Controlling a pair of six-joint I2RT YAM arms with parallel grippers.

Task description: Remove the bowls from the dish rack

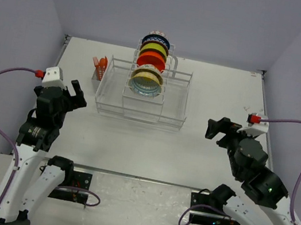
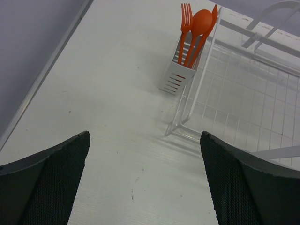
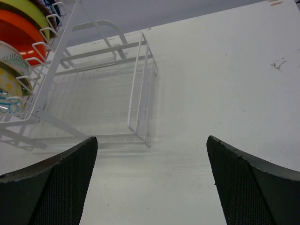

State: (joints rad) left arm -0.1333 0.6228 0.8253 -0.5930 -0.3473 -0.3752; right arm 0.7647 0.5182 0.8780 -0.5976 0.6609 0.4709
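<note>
Both claws stand spread wide and empty. The left gripper (image 1: 79, 95) hovers over the white table (image 1: 132, 150), pointed toward the small white slotted cup (image 1: 97, 73) of orange plastic utensils (image 1: 101, 63) just beside the rack's left corner. In the centre, the large white wire dish rack (image 1: 139, 111) holds several bowls on edge in its upright slots, presumably for draining: light blue patterned bowl nearest, then yellow dotted bowl, cream floral bowl, orange-red bowl (image 1: 151, 61), yellow-green bowl (image 1: 154, 49), dark blue patterned bowl (image 1: 156, 39) and whitish patterned bowl farthest. The right gripper (image 1: 212, 130) waits well apart, facing the rack's right side — nothing unloaded yet
</note>
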